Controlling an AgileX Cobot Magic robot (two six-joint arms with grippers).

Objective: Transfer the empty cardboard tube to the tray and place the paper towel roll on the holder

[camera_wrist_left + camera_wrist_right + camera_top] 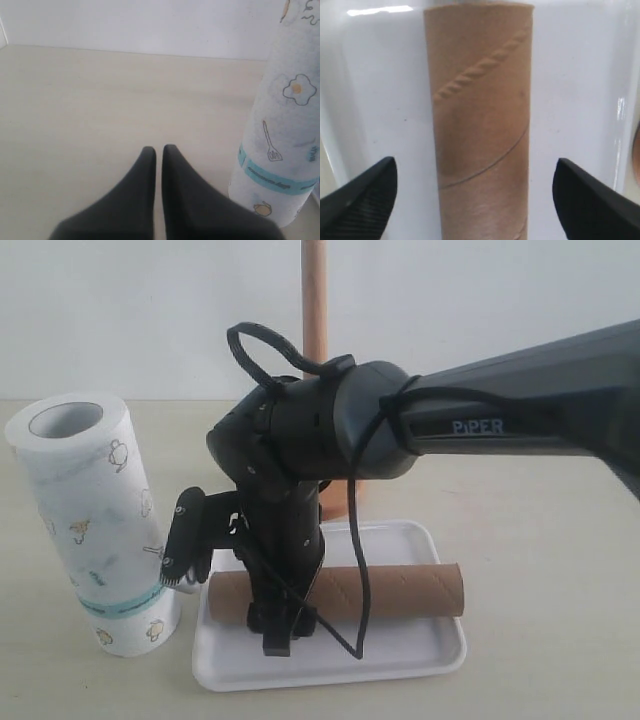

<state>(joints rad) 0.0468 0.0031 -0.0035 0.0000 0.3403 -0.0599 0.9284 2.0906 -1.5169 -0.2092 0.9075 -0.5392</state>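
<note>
Your right gripper is hovering with jaws spread either side of the empty cardboard tube, not touching it. The tube is lying flat in the tray. Your left gripper is sitting with jaws pressed together near the standing paper towel roll. The holder is standing behind the tray.

**Exterior view:** 1 camera, set low on the near side of the worktop. It faces the far edge and the white wall. Range is close, with the tray just before the lens.

**Left wrist view:** 1 camera, low over the worktop. It looks along the left gripper towards an edge backed by wall, with the paper towel roll close beside.

**Right wrist view:** 1 camera, facing straight down at very close range. It looks past the right gripper onto the empty cardboard tube and tray.

**Shared:**
- Exterior and left wrist views: paper towel roll and worktop.
- Exterior and right wrist views: empty cardboard tube and tray.
</note>
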